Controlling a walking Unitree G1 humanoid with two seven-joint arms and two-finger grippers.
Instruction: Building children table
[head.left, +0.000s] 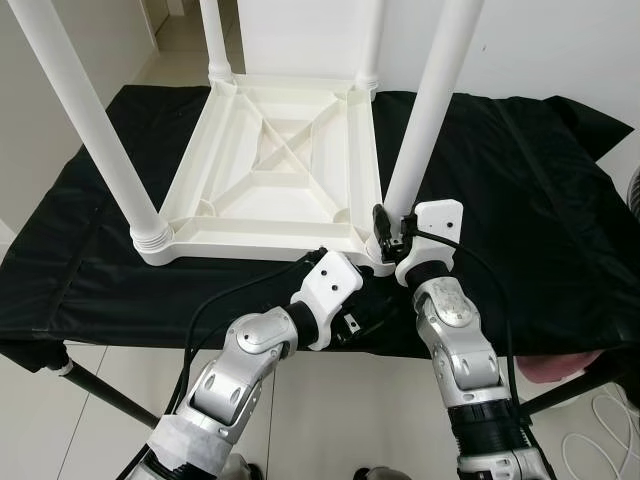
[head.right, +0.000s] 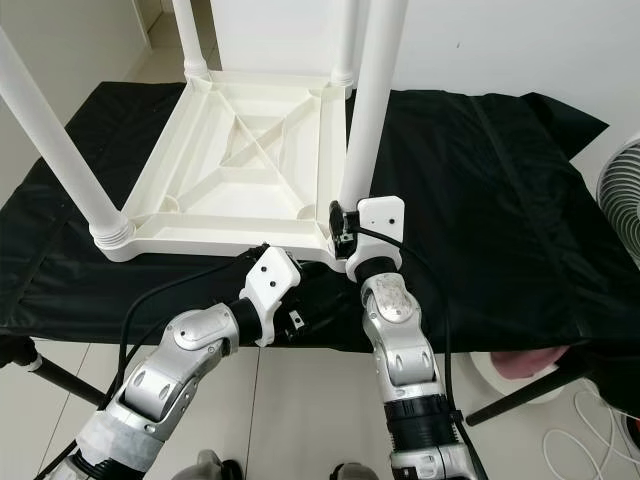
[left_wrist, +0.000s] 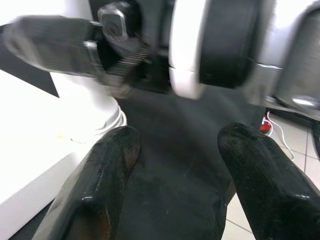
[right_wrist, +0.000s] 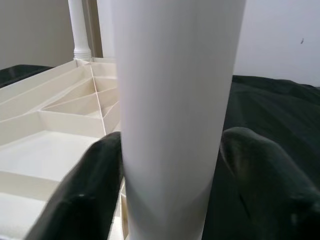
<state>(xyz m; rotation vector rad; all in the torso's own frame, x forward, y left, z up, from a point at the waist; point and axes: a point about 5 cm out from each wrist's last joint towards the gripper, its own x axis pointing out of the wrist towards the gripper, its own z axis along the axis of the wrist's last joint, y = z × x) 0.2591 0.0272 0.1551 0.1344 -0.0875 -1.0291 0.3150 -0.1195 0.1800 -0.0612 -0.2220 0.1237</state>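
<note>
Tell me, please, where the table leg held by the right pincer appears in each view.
Left eye view: white leg, centre-right, rising from the tabletop's near right corner.
Right eye view: centre.
Left wrist view: its base, left.
Right wrist view: centre, between the fingers.
Shared landmark: black cloth.

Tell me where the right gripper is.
The right gripper is at the upturned table's near right corner, its fingers around the base of that leg.
</note>
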